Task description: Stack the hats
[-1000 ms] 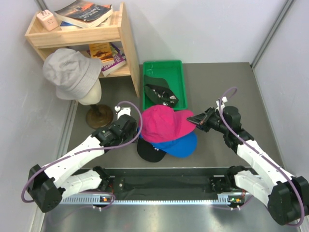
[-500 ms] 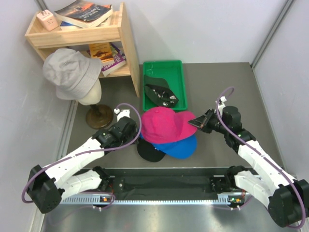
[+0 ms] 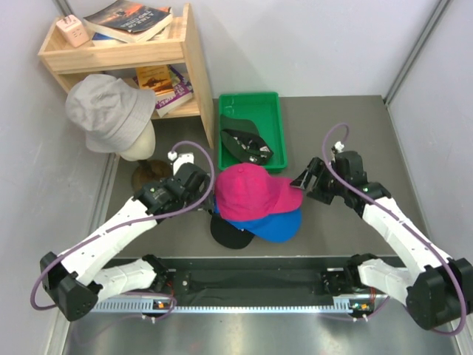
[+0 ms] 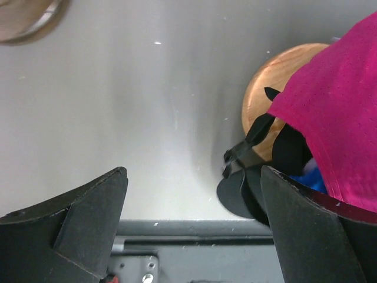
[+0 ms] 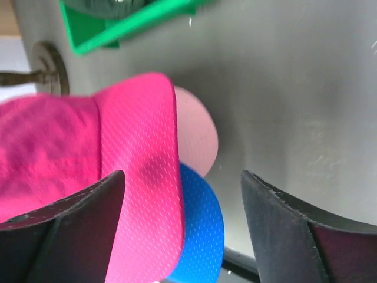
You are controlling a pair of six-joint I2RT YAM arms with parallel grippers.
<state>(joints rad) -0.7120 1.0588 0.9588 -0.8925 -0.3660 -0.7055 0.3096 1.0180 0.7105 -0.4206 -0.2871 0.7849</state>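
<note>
**A:** Which step is in hand?

**B:** My guess is the gap between caps: one looks placed, and the next is not yet fetched. The magenta mesh fabric cap [image 3: 251,188] lies on top of the pile in the middle of the overhead view. Under it are the bright blue cap [image 3: 284,223] and the black cap [image 3: 228,232]. A round wooden disc [image 5: 197,137] peeks out beneath them (I can find no lavender brim).

**A:** And the pincers?

**B:** Both have their fingers apart and grip nothing. The left gripper [image 4: 194,206] is at the pile's left edge, and the right gripper [image 5: 182,206] is by the magenta brim.

**A:** Next?

**B:** Probably the dark green cap [image 3: 244,140], which lies in the green plastic tray [image 3: 277,111] in the upper middle. One arm would need to lift clear of the pile, reach into the tray and close on the cap's brim or crown without dragging the tray.
</note>
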